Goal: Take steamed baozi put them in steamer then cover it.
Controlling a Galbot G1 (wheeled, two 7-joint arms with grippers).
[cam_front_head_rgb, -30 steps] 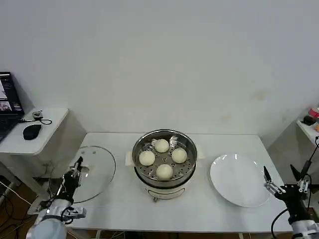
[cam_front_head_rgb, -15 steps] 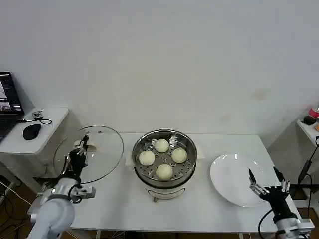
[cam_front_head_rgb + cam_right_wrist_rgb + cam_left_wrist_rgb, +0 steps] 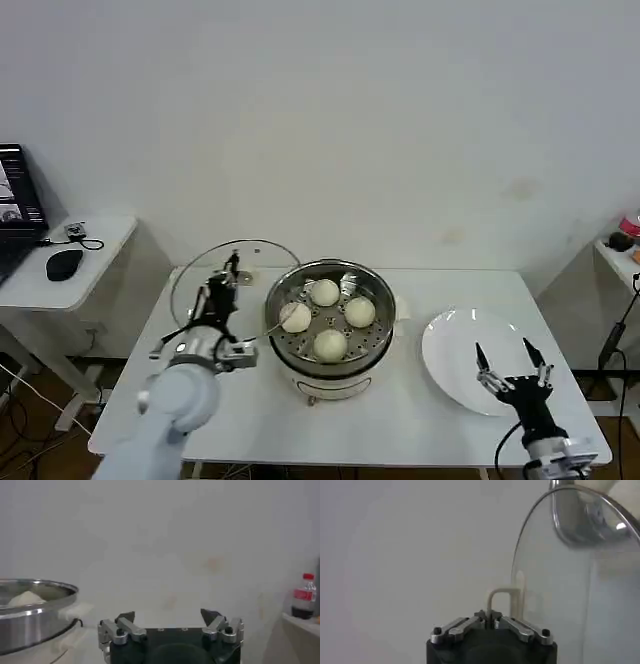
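The left gripper (image 3: 222,289), clamped on the glass lid's (image 3: 200,285) handle, holds it tilted beside the steamer (image 3: 330,325), four baozi (image 3: 328,344) inside; the right gripper (image 3: 509,364) hovers, jaws apart, over the white plate's (image 3: 450,370) edge on the white table (image 3: 250,410).

Four cream-white baozi (image 3: 326,318) sit in the open steel steamer (image 3: 330,355).
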